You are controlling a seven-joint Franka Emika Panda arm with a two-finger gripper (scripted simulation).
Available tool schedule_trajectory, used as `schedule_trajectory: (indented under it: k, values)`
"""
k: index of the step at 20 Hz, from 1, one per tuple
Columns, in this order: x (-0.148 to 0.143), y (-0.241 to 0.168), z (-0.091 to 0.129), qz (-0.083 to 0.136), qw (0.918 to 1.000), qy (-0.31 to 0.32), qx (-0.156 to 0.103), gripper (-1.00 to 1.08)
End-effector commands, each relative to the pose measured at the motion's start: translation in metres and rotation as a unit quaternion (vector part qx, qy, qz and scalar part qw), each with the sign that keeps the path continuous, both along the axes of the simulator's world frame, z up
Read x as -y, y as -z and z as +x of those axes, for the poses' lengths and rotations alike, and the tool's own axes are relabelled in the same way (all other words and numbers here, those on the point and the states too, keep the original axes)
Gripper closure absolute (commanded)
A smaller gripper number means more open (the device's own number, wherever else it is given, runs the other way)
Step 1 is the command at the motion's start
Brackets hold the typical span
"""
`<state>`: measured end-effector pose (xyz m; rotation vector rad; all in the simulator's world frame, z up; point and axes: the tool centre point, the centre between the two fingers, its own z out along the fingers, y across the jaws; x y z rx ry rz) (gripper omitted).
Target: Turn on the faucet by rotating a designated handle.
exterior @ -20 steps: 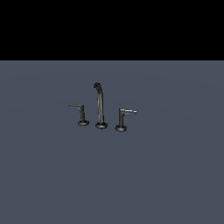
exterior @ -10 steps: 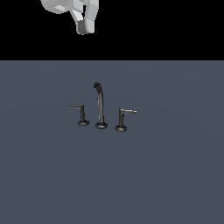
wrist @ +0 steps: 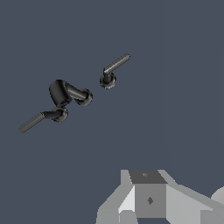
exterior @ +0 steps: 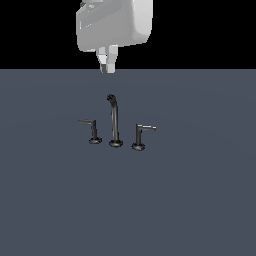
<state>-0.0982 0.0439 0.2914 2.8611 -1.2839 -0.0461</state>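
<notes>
Exterior view: gripper (exterior: 107,66) high above the faucet (exterior: 115,122), well apart, finger state impossible to tell; handle (exterior: 141,136) on the spout's exterior-view right, probably rigid, slick metal pivoting on its post, best pushed near the bright lever tip.

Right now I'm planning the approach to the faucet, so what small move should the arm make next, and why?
Probably lower the gripper toward the handle at the exterior view's right of the spout. The gripper hangs well above the faucet, touching nothing, nearer the spout than the silvery lever bar. Its fingers look close together, though I cannot tell their state.
</notes>
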Motion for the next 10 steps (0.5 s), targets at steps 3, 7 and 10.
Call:
schedule_trajectory:
  k: [3, 7, 10]
  values:
    - [0.006, 0.024, 0.023, 0.000, 0.9985, 0.056, 0.002, 1.08]
    - [0.014, 0.045, 0.042, -0.001, 0.9946, 0.104, 0.003, 1.08]
    - [0.022, 0.061, 0.056, -0.002, 0.9900, 0.141, 0.004, 1.08]
